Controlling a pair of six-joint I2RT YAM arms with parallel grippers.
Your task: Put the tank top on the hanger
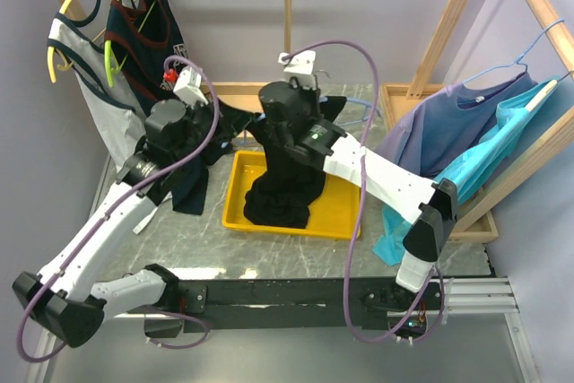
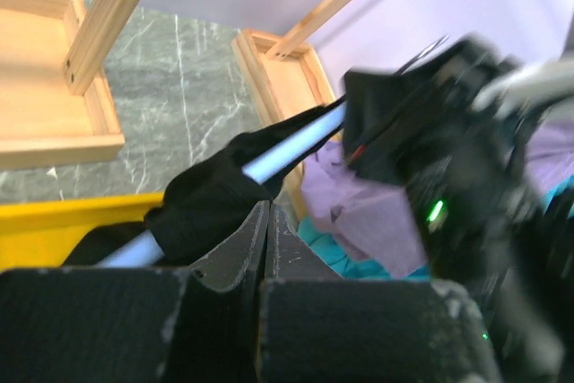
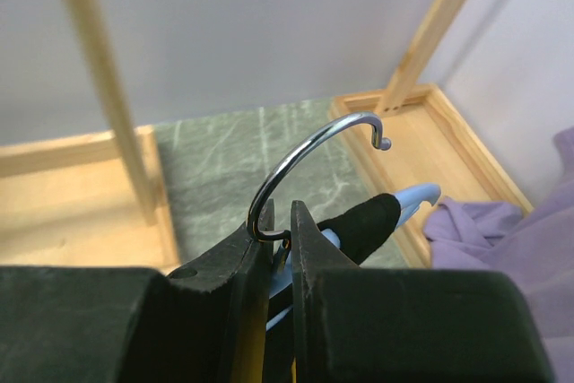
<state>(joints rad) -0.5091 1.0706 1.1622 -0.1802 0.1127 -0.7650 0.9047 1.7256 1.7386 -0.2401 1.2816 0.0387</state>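
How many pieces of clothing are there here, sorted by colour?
Black tank top: 1
Navy top with red trim: 1
White-grey top: 1
Purple top: 1
Teal garment: 1
Total: 5

1. Pale lavender walls (image 1: 233,6) close in the back and both sides under soft, even light.
2. A grey-green marble tabletop (image 1: 179,230) with white veins fills the middle.
3. A light wooden left rack (image 1: 288,6) and right rack (image 1: 448,33) stand at the rear, the right one on a shallow wooden base tray (image 1: 395,100).
4. A black rail (image 1: 287,293) runs along the near edge.
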